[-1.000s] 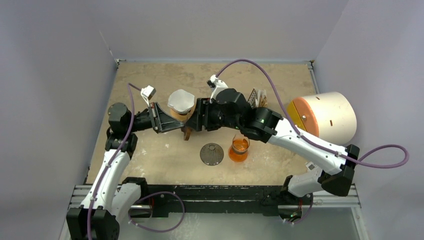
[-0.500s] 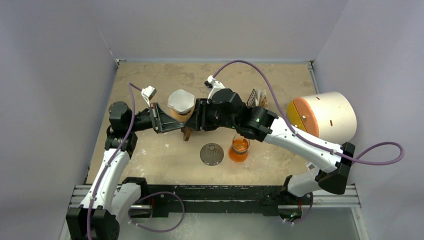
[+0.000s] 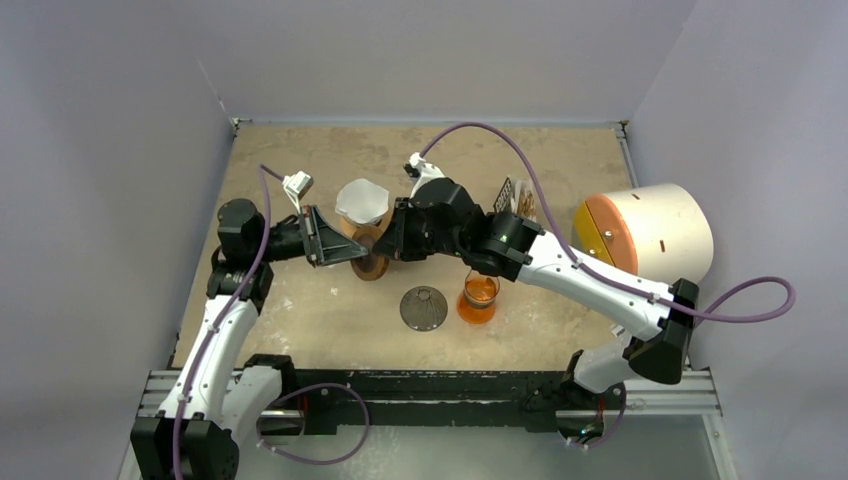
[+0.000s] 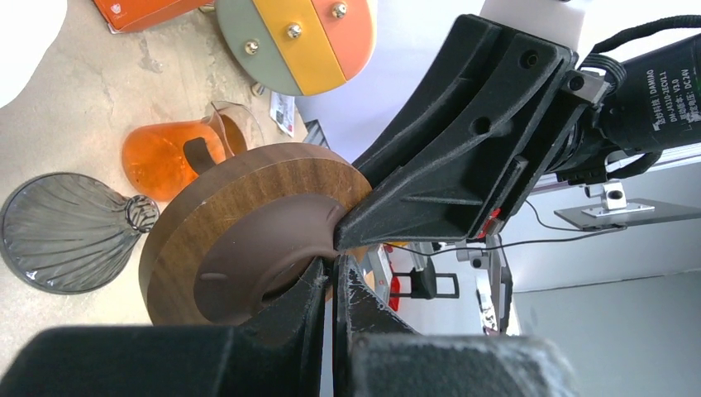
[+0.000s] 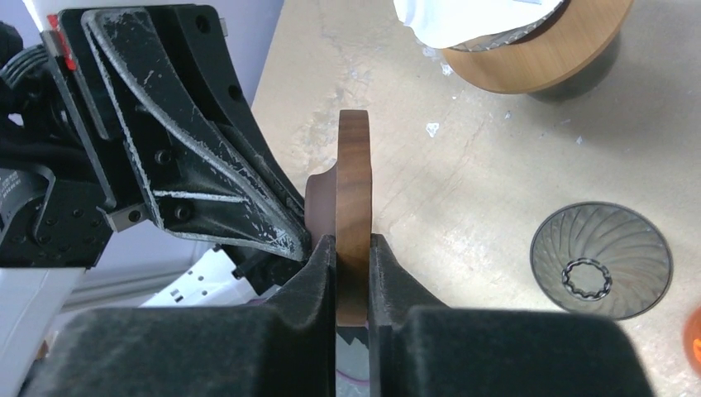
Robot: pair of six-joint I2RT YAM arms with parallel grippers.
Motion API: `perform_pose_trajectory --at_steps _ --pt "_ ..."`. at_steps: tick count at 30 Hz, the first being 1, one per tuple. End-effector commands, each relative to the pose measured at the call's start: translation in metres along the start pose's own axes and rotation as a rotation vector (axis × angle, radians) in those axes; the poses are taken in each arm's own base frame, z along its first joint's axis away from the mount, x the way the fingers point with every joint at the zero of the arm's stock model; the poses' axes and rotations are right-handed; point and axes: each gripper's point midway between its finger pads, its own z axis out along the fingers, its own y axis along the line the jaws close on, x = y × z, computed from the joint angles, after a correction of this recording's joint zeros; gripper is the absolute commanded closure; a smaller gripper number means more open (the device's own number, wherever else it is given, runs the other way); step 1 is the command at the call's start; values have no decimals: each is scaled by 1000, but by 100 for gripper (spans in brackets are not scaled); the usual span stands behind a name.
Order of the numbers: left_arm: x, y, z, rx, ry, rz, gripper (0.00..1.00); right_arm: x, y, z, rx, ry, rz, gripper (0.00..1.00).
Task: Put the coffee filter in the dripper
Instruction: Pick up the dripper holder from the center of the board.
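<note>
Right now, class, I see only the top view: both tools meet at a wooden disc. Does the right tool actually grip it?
Observer: Yes. The right wrist view shows the right tool clamped on the disc, one finger on each flat face.
Operator: And the left tool?
Observer: The left wrist view shows the left tool pinched shut on the disc's thin brown inner lip.

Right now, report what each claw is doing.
Left claw: closed, pinching the wooden disc at its dark inner part.
Right claw: closed on the disc's rim.
</note>
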Motion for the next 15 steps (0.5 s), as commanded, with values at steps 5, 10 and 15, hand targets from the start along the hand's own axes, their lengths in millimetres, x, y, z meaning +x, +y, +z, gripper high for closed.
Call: perform_pose_trajectory --at_steps 5,10,15 --pt "-5 -14 0 7 9 60 86 -13 12 -13 -34 -55 4 100" --pt "-2 -12 -2 -25 10 33 65 -9 2 -21 -12 -59 4 100" --pt "-2 -15 -3 -31 -5 32 56 -7 -4 -33 -31 -77 -74 100"
